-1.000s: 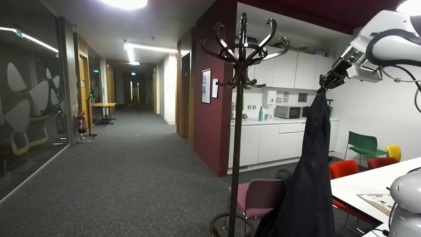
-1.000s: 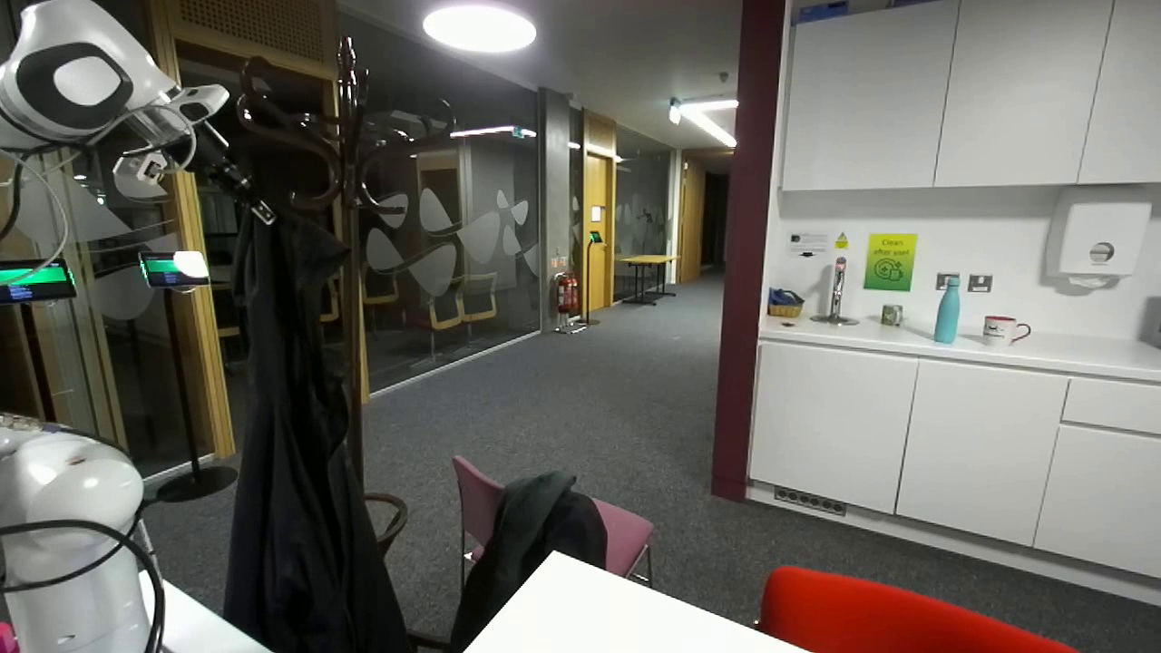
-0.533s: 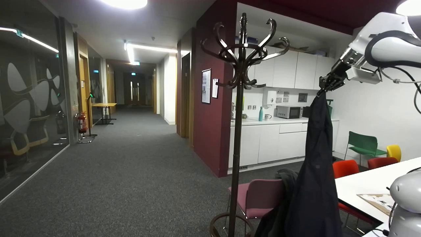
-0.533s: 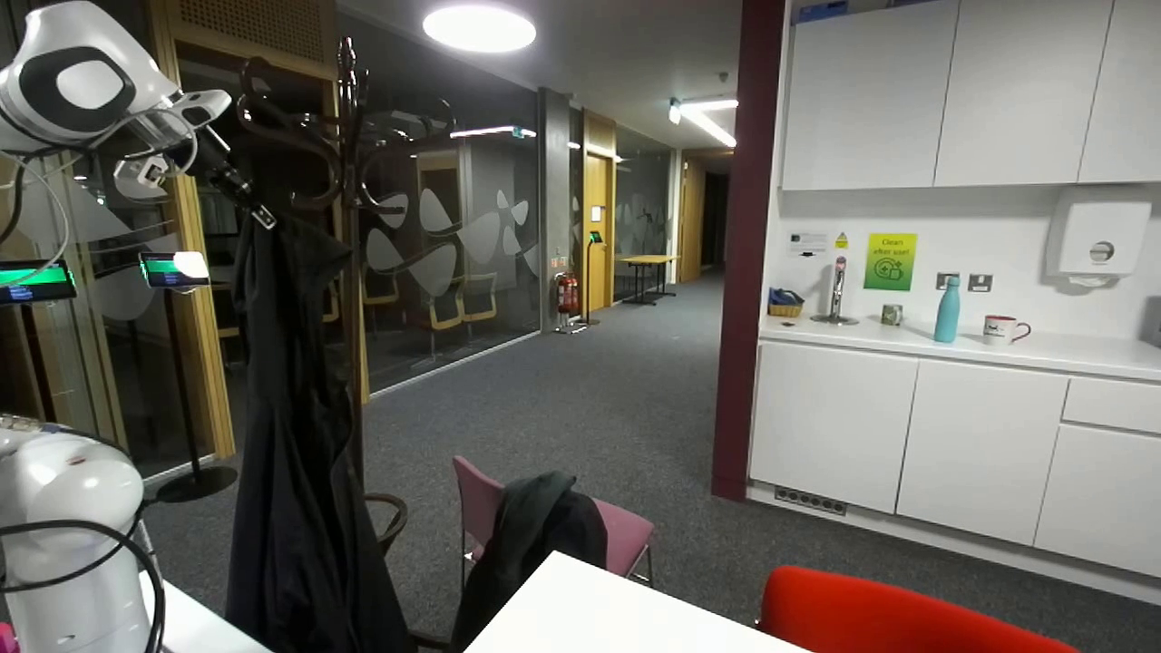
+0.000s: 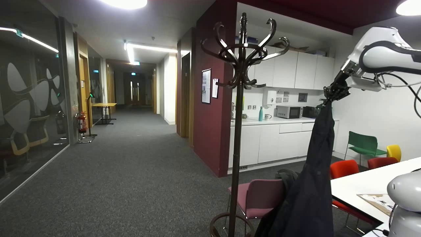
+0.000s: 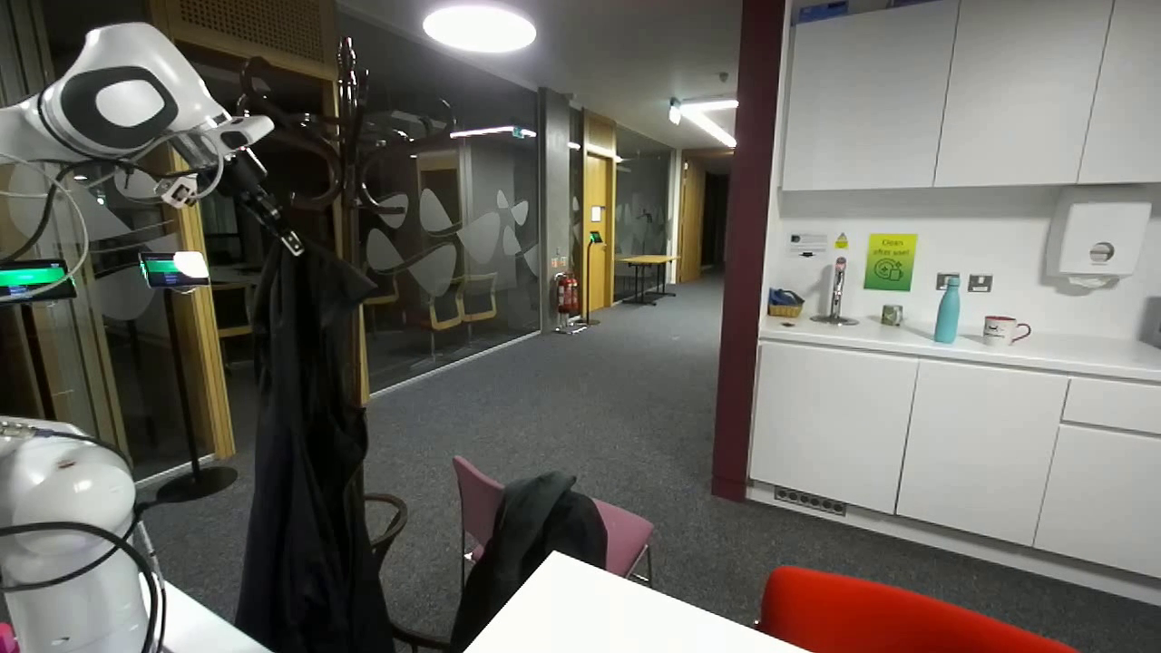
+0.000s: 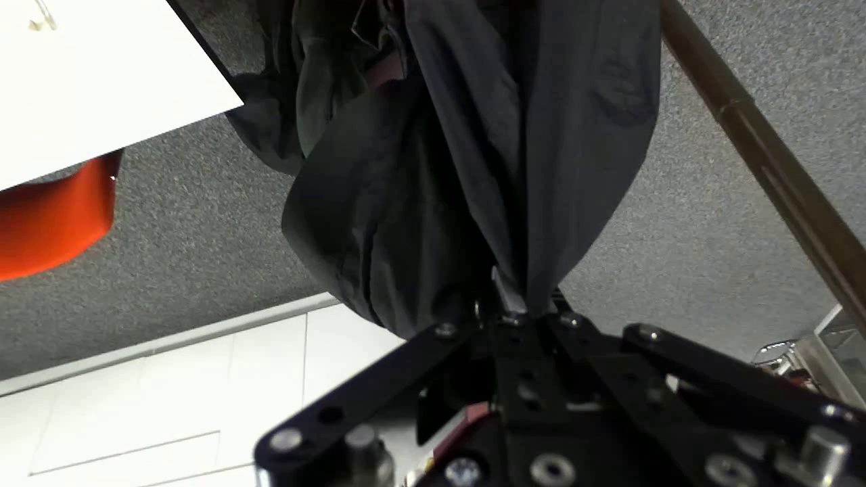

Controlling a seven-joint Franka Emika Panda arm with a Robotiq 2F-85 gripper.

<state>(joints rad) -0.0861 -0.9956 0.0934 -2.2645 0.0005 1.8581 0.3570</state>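
In an exterior view, gripper (image 6: 290, 242) tilted downward at upper left, jaws pinched on the top of a dark coat (image 6: 308, 444); coat hangs long, partly covering the coat stand (image 6: 350, 127). Lower middle: second dark garment (image 6: 551, 512) partly hiding a pink chair (image 6: 478, 499), corner of the white table (image 6: 599, 617) overlapping the garment. Red chair (image 6: 875, 612) past the table edge. Right, on the kitchen counter (image 6: 1097, 355): tap (image 6: 837, 295), small patterned cup (image 6: 892, 315), turquoise bottle (image 6: 947, 311) upright, pale mug (image 6: 998, 330). Green sign (image 6: 890, 262) above.

Green poster (image 6: 890, 262): "Clean after use!" over a round emblem (image 6: 890, 270), on the white wall (image 6: 1016, 227).
Yellow triangle (image 6: 842, 239): same wall, print illegible.
Framed poster (image 5: 206, 86): maroon wall (image 5: 210, 138), illegible.
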